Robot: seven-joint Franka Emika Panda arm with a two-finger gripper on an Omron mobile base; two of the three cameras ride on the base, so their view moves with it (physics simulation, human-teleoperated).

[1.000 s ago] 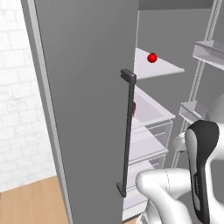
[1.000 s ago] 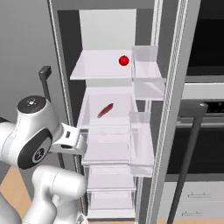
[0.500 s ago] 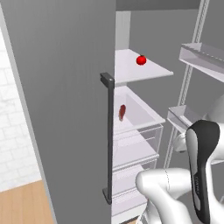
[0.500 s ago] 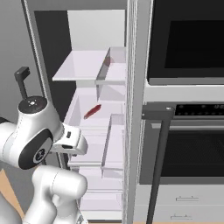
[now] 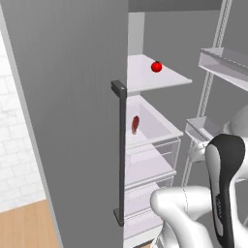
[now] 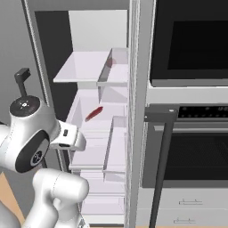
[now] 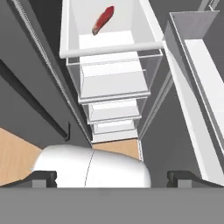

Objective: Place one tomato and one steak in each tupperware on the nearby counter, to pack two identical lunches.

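Gripper (image 7: 112,177) pointing down front of open fridge, fingertips (image 7: 43,177) standing wide apart, nothing between them. Steak (image 7: 103,19) lying far ahead of gripper, tilted, in white drawer (image 7: 111,48) at top. Stack of clear drawers (image 7: 113,113) sitting between steak and gripper. Door shelf (image 7: 199,74) running along right of gripper. Wooden floor (image 7: 17,148) showing at left.

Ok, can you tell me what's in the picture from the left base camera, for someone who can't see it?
An open grey fridge shows a small round red tomato on a pale upper shelf and a dark red steak in the clear drawer below. The tall grey fridge door with its dark bar handle stands at the left, and the white robot arm rises at the lower right.
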